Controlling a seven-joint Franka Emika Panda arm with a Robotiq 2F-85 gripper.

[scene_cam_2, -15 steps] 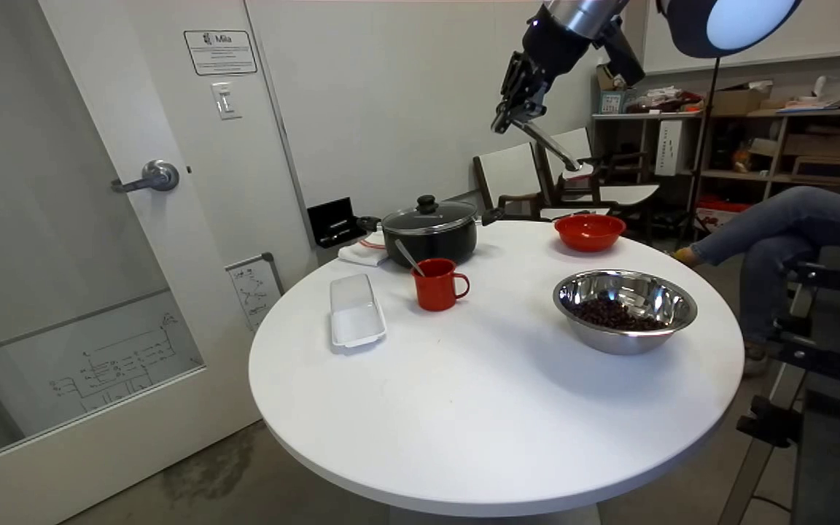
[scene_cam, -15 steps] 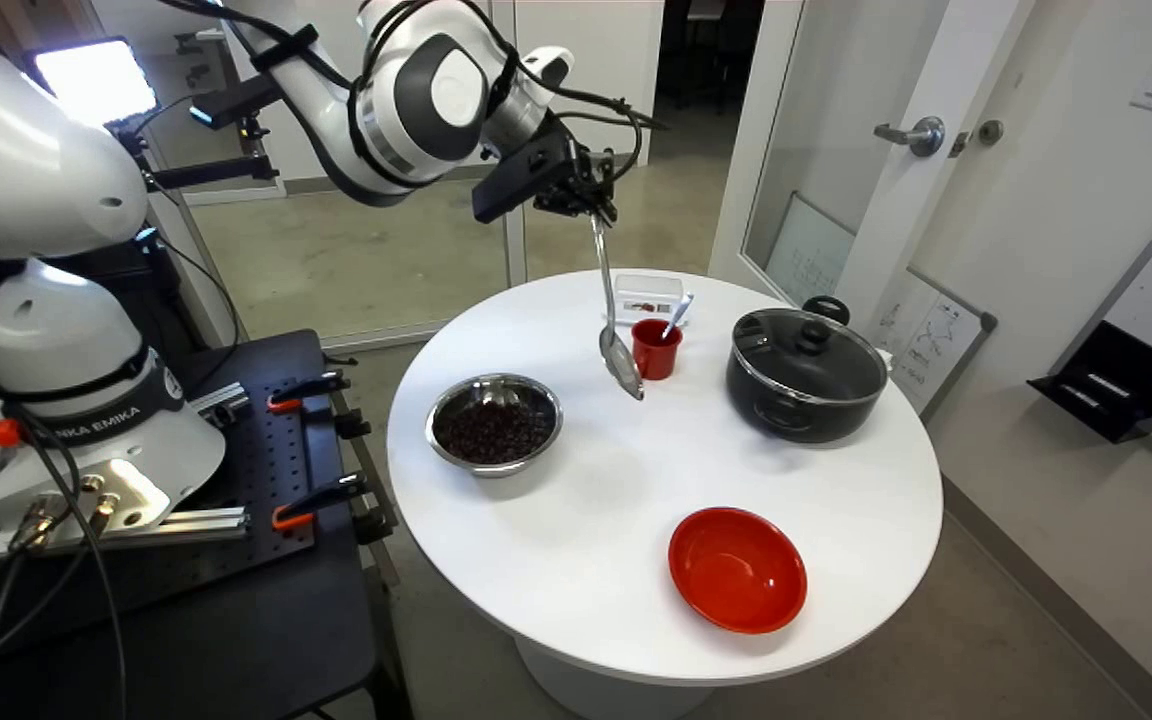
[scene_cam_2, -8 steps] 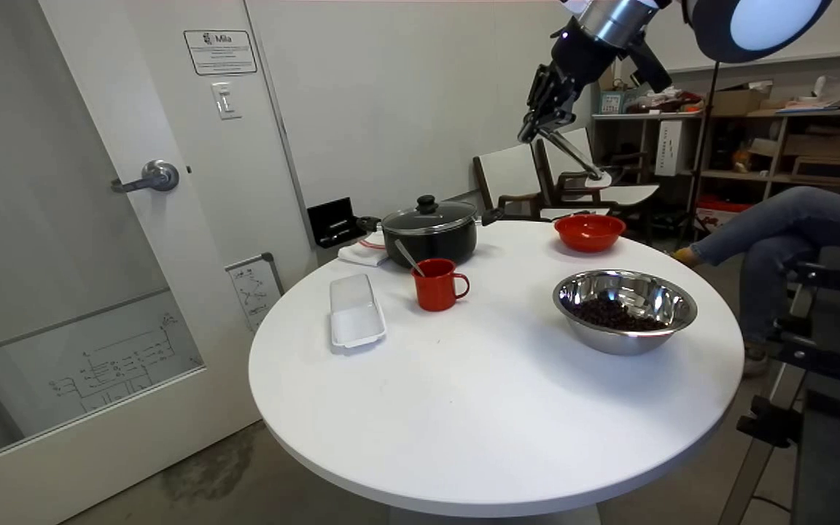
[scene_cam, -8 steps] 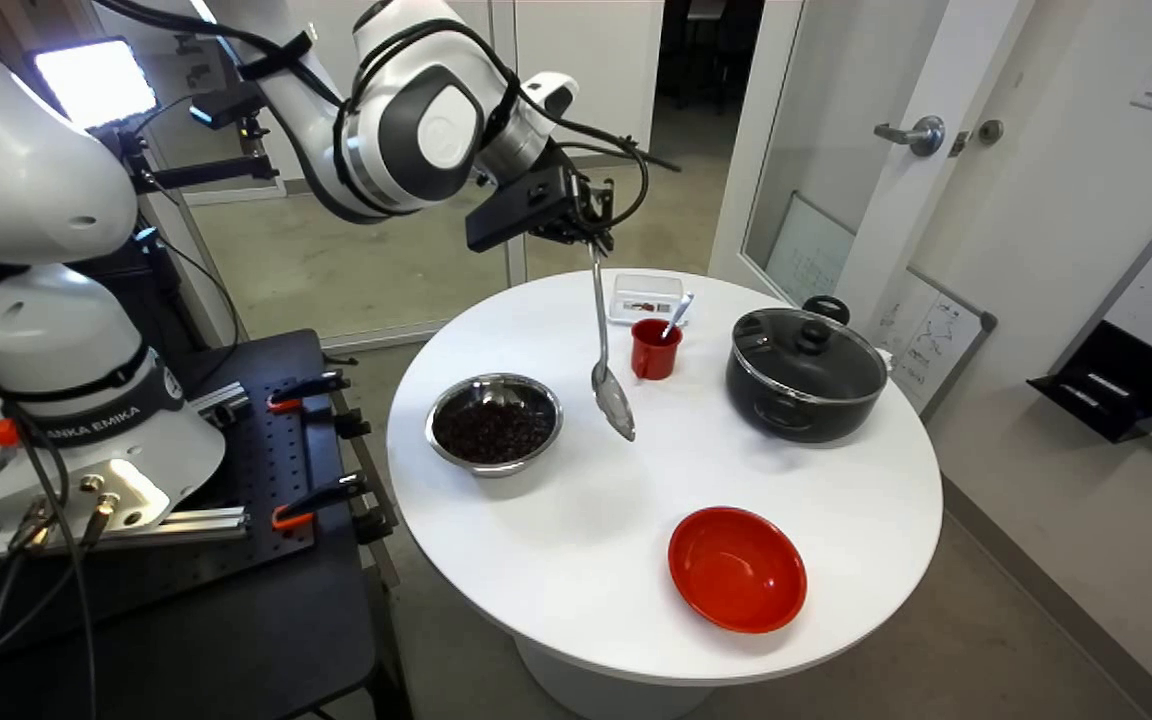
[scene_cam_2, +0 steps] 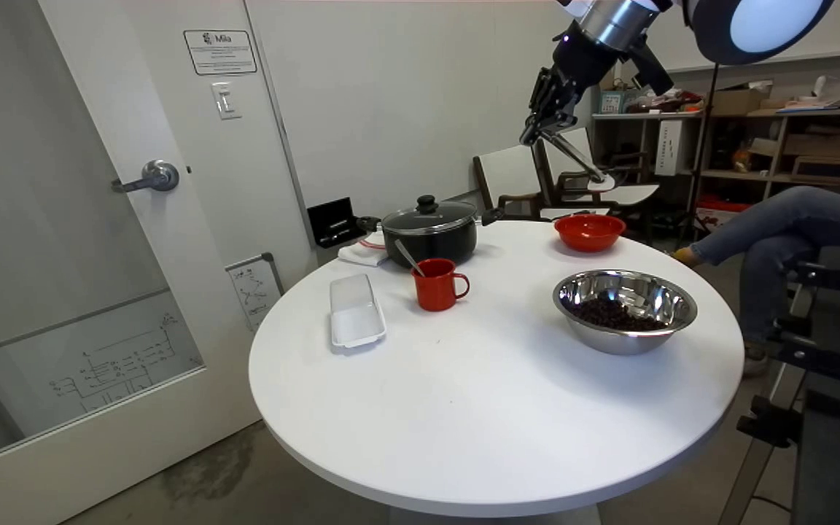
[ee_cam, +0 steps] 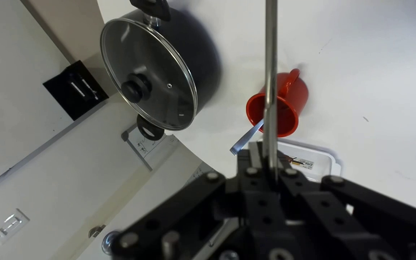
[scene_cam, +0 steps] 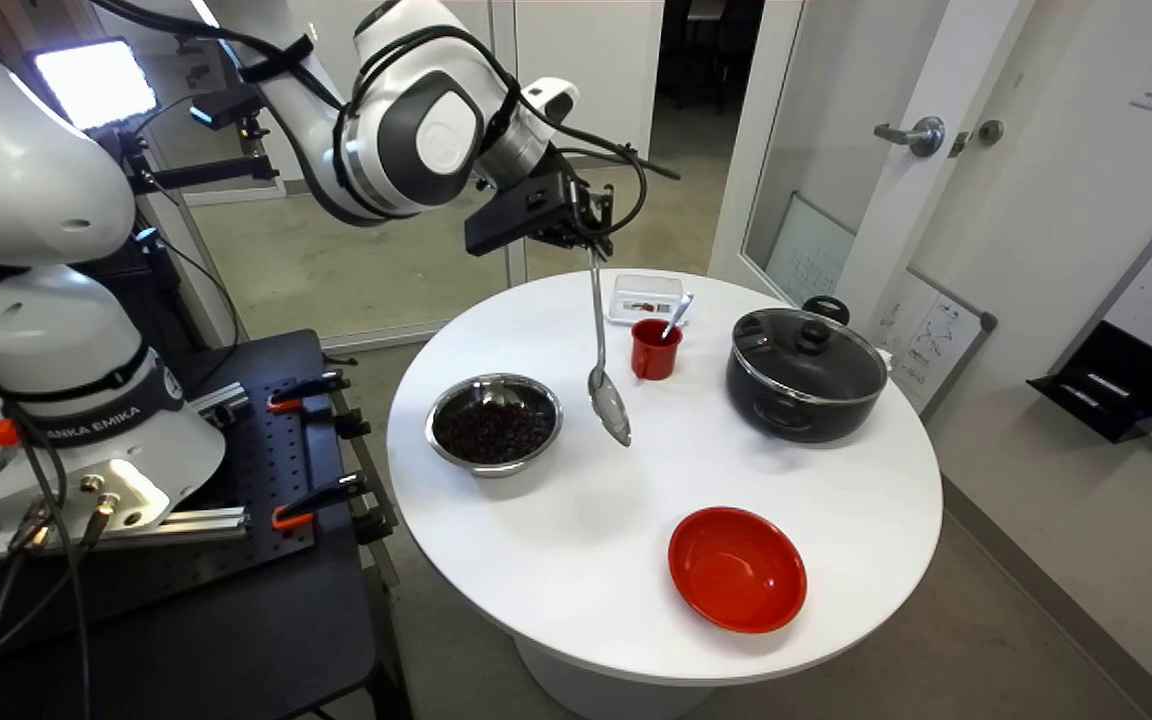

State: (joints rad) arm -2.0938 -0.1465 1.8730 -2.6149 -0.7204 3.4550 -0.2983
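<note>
I have the steel bowl (scene_cam_2: 620, 341), with small dark pieces (scene_cam_2: 609, 313) in it, near the edge of the round white table (scene_cam: 546, 570) that faces my base (scene_cam: 171, 450). The red bowl (scene_cam: 736, 570) sits close to the rim too, and so does the lidded black pot (scene_cam: 798, 415), across from my base. Between those three runs a wide stretch of tabletop, the most room I see for moving. It gets tighter by the red mug (scene_cam_2: 434, 292), with the pot and the white container (scene_cam_2: 356, 328) near it on either side (a utensil (scene_cam_2: 407, 255) sticks up out of the mug, adding height).

My gripper (ee_cam: 268, 159) pinches the handle of a metal spoon (ee_cam: 271, 83), a finger on each side of the shaft. The spoon hangs in the air, apart from everything on the table; in an exterior view its bowl shows between the steel bowl and the mug, well inside the rim. My arm (scene_cam: 441, 135) arches out from the base, high over the tabletop, and bends at the wrist so that the fingers aim downward. The spoon looks nearly upright in an exterior view, and from the wrist its shaft runs across the mug.
</note>
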